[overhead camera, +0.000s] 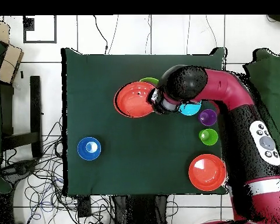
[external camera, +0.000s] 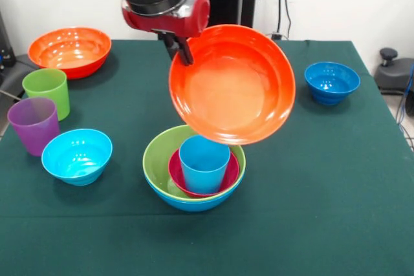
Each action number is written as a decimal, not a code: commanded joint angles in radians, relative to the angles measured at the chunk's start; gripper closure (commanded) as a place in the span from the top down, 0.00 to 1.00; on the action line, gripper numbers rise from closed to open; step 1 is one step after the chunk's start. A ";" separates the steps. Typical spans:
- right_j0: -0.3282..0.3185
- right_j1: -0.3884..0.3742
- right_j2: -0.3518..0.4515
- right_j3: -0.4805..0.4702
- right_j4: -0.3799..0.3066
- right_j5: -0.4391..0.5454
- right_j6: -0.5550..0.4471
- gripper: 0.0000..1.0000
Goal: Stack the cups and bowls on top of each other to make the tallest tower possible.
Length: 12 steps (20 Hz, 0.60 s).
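Observation:
My gripper (external camera: 183, 52) is shut on the rim of a large orange bowl (external camera: 231, 84) and holds it tilted in the air above the tower (external camera: 194, 169). The tower is a large blue bowl holding a lime green bowl (external camera: 157, 159), a magenta small bowl (external camera: 180, 177) and a light blue cup (external camera: 204, 162). In the overhead view the orange bowl (overhead camera: 135, 100) covers most of the tower. The second orange bowl (external camera: 70, 50), the lime green cup (external camera: 47, 91), the purple cup (external camera: 33, 124), the cyan small bowl (external camera: 77, 155) and the dark blue small bowl (external camera: 332, 82) stand apart on the table.
The green tablecloth (external camera: 310, 192) covers the whole table. The red arm (overhead camera: 235, 99) reaches in over the cups' side of the table in the overhead view. Cables lie on the floor past the table's edge.

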 commanded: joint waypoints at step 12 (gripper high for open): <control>-0.033 0.016 0.012 0.025 -0.022 -0.058 -0.147 0.00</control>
